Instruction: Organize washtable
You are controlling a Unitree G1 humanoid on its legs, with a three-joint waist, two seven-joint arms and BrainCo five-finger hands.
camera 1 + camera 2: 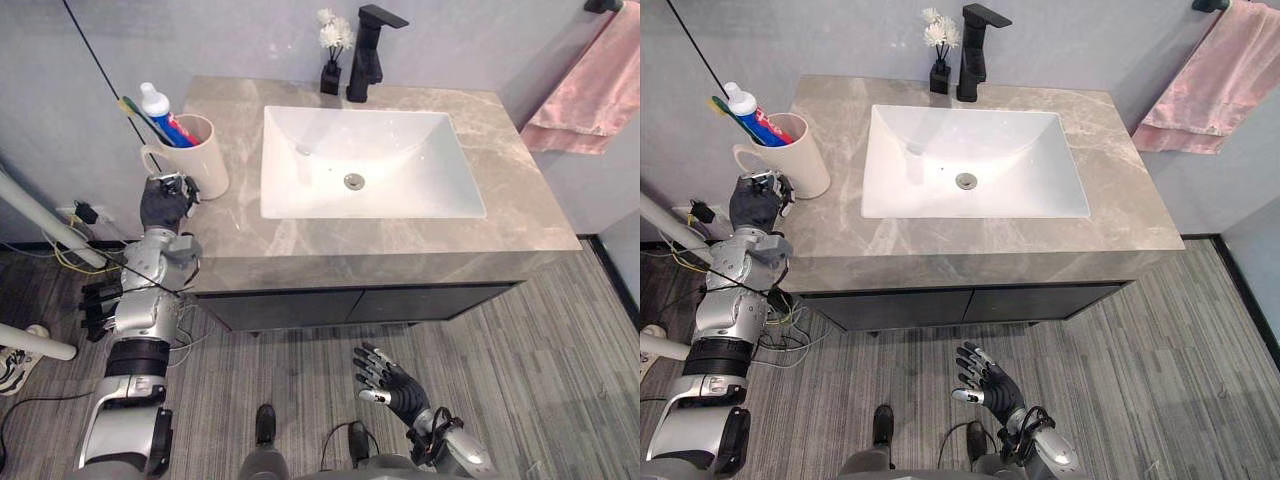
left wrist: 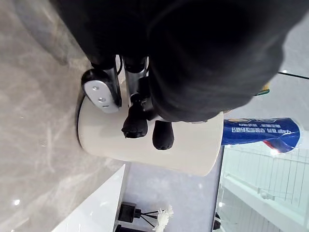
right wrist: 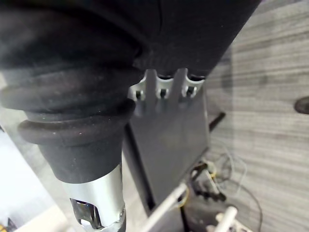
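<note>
cup (image 1: 207, 160) in curled left hand (image 1: 163, 203)

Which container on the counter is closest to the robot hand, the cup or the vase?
The cup holding the toothpaste: the left robot hand is at its handle. The vase stands far off, beside the faucet.

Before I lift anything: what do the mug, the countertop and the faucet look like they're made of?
The mug looks like glazed ceramic: cream, smooth, with a soft sheen. The countertop seems to be polished stone or a stone-look slab: grey-beige with pale veins and light reflections. The faucet is probably metal with a matte black coating: sharp edges, almost no glare.
</note>
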